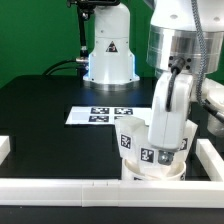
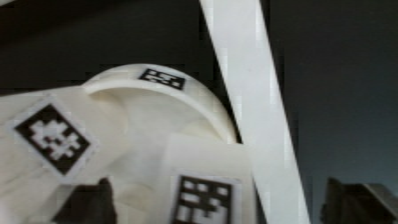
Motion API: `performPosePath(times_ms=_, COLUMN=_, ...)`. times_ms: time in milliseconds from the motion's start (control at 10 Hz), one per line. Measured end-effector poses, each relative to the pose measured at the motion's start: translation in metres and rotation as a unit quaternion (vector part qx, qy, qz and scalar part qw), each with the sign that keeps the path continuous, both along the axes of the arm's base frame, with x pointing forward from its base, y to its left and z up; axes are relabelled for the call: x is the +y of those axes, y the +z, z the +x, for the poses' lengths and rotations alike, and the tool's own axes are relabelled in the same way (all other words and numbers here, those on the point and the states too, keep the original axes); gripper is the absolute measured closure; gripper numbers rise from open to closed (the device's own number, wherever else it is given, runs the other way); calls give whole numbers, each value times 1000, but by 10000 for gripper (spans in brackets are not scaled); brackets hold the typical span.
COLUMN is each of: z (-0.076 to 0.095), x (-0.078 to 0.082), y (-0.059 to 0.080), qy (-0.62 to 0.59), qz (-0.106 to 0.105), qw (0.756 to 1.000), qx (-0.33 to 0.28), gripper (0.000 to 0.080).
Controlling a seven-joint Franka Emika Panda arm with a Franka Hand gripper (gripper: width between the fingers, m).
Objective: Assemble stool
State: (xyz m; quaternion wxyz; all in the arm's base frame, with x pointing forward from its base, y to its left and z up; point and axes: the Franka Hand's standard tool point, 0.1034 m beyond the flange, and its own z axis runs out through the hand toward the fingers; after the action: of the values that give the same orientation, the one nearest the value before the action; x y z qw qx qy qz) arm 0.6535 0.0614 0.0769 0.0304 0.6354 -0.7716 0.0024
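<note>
The round white seat (image 1: 152,172) lies near the front rail, at the exterior view's right. Short white legs with black-and-white tags (image 1: 128,137) stand up from it. The taller white shape above them is my gripper's own body. In the wrist view the tagged leg (image 2: 199,190) sits between my dark fingers (image 2: 80,205), with a dark gap before the other finger. The jaws stand wide apart around the leg. The seat's curved rim (image 2: 157,82) and another tagged part (image 2: 54,135) show beyond it.
White straight rails run along the front (image 1: 70,187) and the exterior view's right (image 1: 212,155); one crosses the wrist view (image 2: 249,100). The marker board (image 1: 98,115) lies mid-table. The arm's base (image 1: 108,55) stands at the back.
</note>
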Motion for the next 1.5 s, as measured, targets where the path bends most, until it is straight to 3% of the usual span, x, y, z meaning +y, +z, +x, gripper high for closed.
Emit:
performPosePath(times_ms=100, z=2, x=1, y=8, qy=51, qz=8, qw=999, qx=-16, gripper=164)
performPosePath(times_ms=300, z=1, x=2, y=40, qy=188, qz=22, qw=982, qx=-19, gripper=152)
performPosePath(times_ms=400, z=2, x=3, y=49, qy=236, qz=26, qw=971, qx=-20, gripper=152)
performPosePath(times_ms=800, z=2, x=1, y=44, qy=374, qz=25, qw=927, qx=-14, gripper=151)
performPosePath(times_ms=1100, z=2, x=-2, y=43, qy=618, qz=39, qw=785, qx=-6, gripper=151)
performPosePath(times_ms=1300, z=2, x=-4, y=42, qy=658, qz=37, qw=752, qx=-5, gripper=151)
performPosePath(times_ms=1500, z=2, x=-6, y=41, qy=714, qz=35, qw=699, qx=-1, gripper=151)
